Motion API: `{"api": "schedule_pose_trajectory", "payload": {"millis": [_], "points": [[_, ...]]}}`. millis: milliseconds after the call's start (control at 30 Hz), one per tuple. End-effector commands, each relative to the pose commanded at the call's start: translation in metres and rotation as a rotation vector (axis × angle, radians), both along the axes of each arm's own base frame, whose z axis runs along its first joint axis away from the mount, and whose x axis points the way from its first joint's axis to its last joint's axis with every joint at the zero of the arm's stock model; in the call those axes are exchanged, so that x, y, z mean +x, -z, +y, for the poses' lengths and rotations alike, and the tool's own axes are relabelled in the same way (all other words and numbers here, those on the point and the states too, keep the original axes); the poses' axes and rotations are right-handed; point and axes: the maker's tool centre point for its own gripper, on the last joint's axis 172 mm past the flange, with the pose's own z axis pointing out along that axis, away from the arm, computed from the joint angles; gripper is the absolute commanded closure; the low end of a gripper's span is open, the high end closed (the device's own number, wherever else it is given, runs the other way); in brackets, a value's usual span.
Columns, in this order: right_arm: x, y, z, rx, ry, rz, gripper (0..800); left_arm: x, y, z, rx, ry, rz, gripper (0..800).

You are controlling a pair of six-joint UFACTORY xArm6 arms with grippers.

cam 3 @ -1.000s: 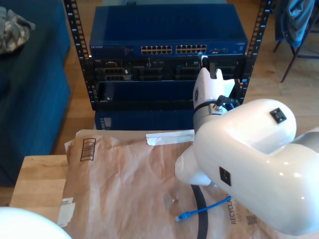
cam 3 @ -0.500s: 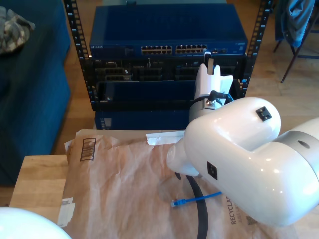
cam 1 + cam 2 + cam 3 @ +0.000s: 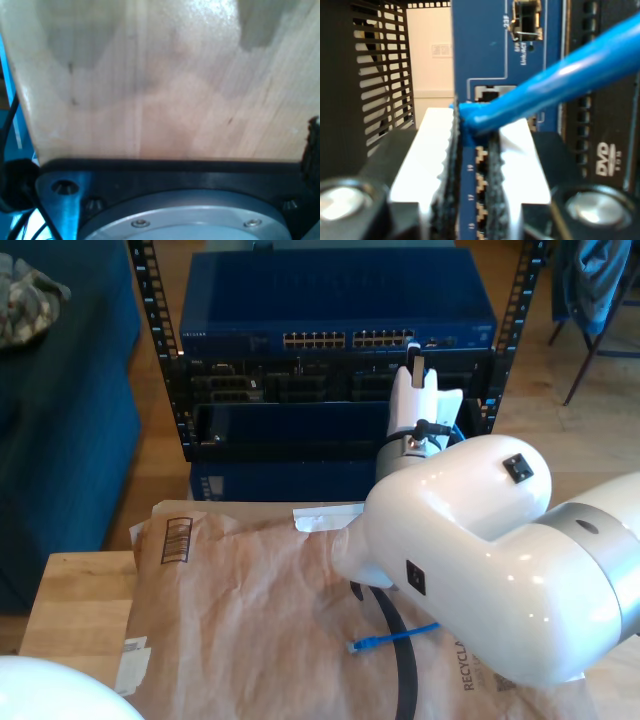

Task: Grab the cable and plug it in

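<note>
we have my second gripper (image 3: 472, 165) clenched on the cable (image 3: 555, 82), its blue boot pinched between the white fingers (image 3: 432, 150), and the switch (image 3: 485, 65) with its port row stands just beyond the fingertips. to do this step well, we judge that we should line the plug up square with one open port (image 3: 487, 94) past the fingertips, keep the grip firm so the boot does not twist, and push straight in without side load. the plug tip itself is hidden behind the fingers, so we cannot tell how close it is. the cable's other end (image 3: 362, 644) lies free on the brown paper (image 3: 240, 610), well behind the gripper. my first gripper's fingers we cannot tell about; its camera faces a wooden board (image 3: 150, 80). we count one cable, two plug ends with one showing, one switch, two port blocks on it.
</note>
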Motion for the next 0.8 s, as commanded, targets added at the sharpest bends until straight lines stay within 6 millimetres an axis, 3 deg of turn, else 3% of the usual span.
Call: {"api": "schedule_pose_trajectory", "payload": {"millis": [300, 800], "points": [[0.0092, -0.0099, -0.0024, 0.015, 0.007, -0.028, 800, 0.0, 0.0, 0.0, 0.0, 0.0, 0.0, 0], [0.0096, -0.0013, -0.0014, 0.012, 0.003, -0.013, 800, 0.0, 0.0, 0.0, 0.0, 0.0, 0.0, 0]]}}
